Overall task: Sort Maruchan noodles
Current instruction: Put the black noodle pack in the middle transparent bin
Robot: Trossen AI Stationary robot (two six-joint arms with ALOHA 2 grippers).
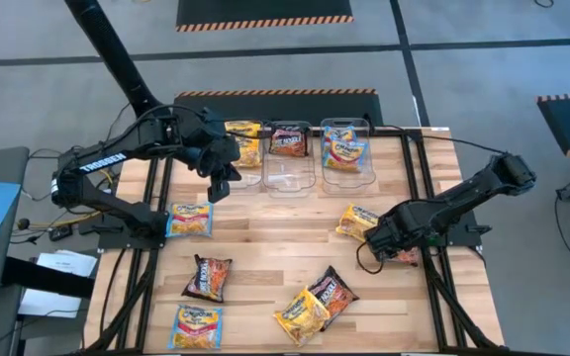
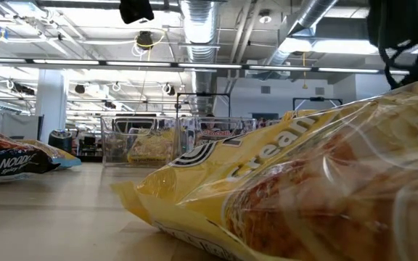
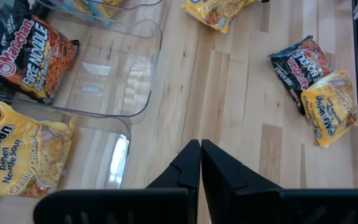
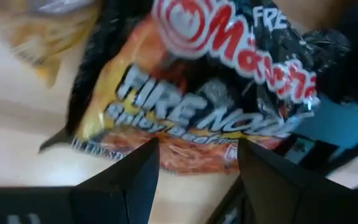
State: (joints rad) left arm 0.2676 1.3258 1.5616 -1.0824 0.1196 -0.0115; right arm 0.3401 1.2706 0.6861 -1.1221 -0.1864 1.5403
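Maruchan noodle packets lie spread on the wooden table: blue ones (image 1: 190, 220) (image 1: 194, 326), dark ones (image 1: 208, 278) (image 1: 332, 294), yellow ones (image 1: 302, 316) (image 1: 357, 222). At the table's right edge lies a dark Fire Noodle packet (image 4: 204, 93). My right gripper (image 4: 197, 162) points down just over it, open, with a finger at either side of the packet's lower part. Whether they touch it I cannot tell. My left gripper (image 3: 201, 168) hangs shut above the table in front of the bins, holding nothing.
Three clear bins stand at the far edge: the left one (image 1: 234, 158) holds a yellow packet, the middle one (image 1: 288, 176) a dark one, the right one (image 1: 348, 178) a blue-orange one. Close to the low camera lies a yellow packet (image 2: 303, 188). Bare wood lies mid-table.
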